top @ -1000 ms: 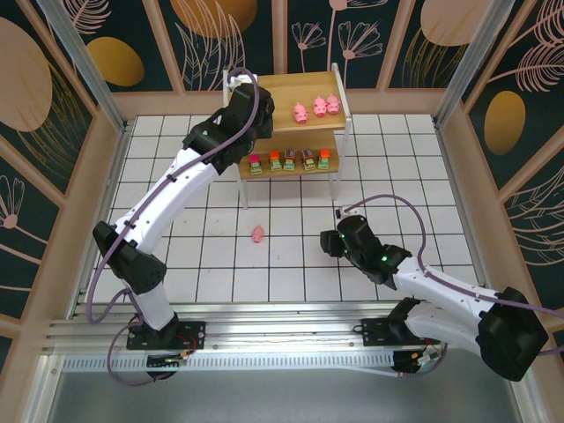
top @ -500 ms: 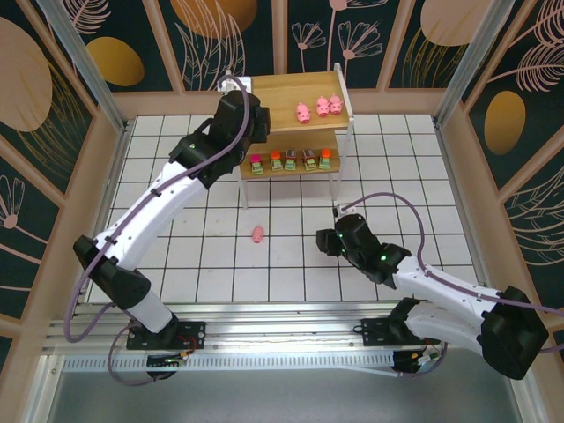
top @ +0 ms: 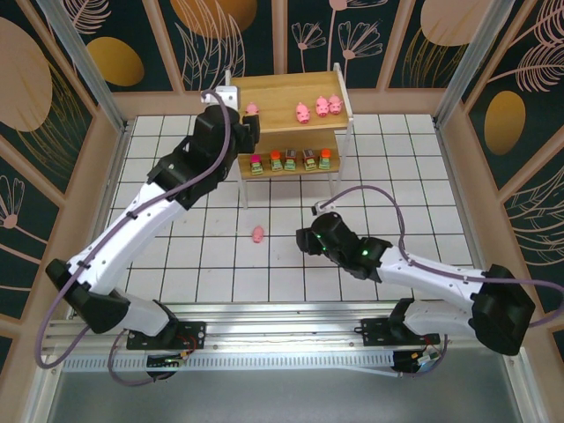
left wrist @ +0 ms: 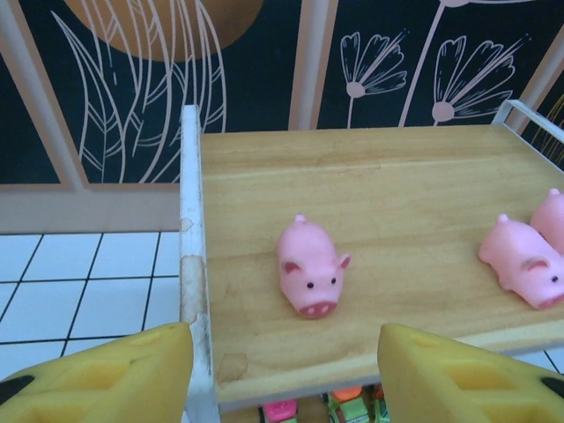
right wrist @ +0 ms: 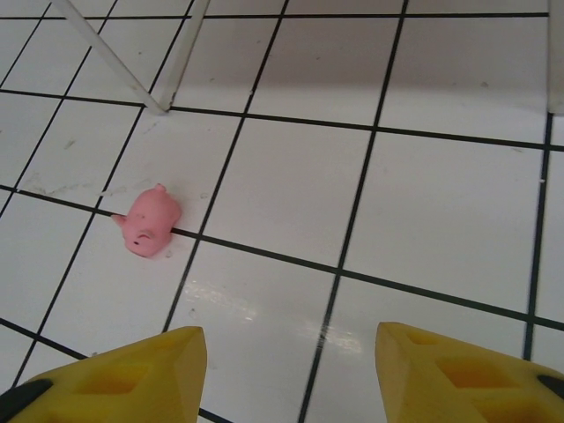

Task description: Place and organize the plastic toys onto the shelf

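One pink pig (top: 257,234) lies nearest to us on the white tiled table (top: 397,159), well apart from the other toys. Just to its right in the overhead view we find the right gripper (top: 304,240), low over the tiles. From its own wrist camera we see its yellow fingers (right wrist: 115,374) spread wide with nothing between them. The pig rests on a black grid line ahead and to the left, clear of both.

Farther on stands the shelf (top: 282,92) on its thin white legs. On its lower board (top: 300,169) we count five blocky pieces (top: 289,159) side by side in one row. Their tops look orange, red or magenta, though they are too small for us to sort with certainty.

Above them the left gripper (top: 249,123) hovers at the near left corner of the top board (left wrist: 379,176). Its claw is likewise spread and empty, one finger outside the white frame and one over the front edge. A second pig (left wrist: 308,273) stands on the wood just beyond, snout toward the wrist camera, touched by neither finger. Three more pigs (top: 322,107) stand farther right on the same board. We cannot tell whether the two rightmost touch.
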{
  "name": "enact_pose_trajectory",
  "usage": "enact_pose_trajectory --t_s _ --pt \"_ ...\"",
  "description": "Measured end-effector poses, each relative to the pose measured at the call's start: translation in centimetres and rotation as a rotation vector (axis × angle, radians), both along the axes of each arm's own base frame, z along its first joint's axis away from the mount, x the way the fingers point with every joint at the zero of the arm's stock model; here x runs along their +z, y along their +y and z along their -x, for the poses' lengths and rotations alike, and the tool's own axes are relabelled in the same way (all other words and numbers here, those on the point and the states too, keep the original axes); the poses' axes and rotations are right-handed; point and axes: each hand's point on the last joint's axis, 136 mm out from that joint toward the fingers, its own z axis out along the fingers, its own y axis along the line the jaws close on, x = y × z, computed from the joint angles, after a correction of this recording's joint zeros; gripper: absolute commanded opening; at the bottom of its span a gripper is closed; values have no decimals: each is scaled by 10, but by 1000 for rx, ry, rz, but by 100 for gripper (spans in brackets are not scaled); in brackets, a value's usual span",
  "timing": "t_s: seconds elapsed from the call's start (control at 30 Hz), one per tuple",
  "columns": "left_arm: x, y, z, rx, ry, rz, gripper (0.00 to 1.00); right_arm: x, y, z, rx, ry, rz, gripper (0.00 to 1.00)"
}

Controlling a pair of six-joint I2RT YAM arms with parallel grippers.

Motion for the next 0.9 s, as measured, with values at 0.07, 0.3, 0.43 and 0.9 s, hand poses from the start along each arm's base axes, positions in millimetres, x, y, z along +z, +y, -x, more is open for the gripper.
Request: enact_pose_trajectory --t_s 0.07,0.3,0.43,0.9 --pt "-4 8 9 -2 -8 -1 58 0 8 1 8 5 5 55" --pt "-40 35 40 -6 -8 -15 61 -6 39 -1 28 26 35 55" --pt "-70 43 49 -5 21 -35 62 -14 58 0 49 46 56 56" --pt "-190 68 61 64 163 -45 65 -42 116 -2 65 119 116 57"
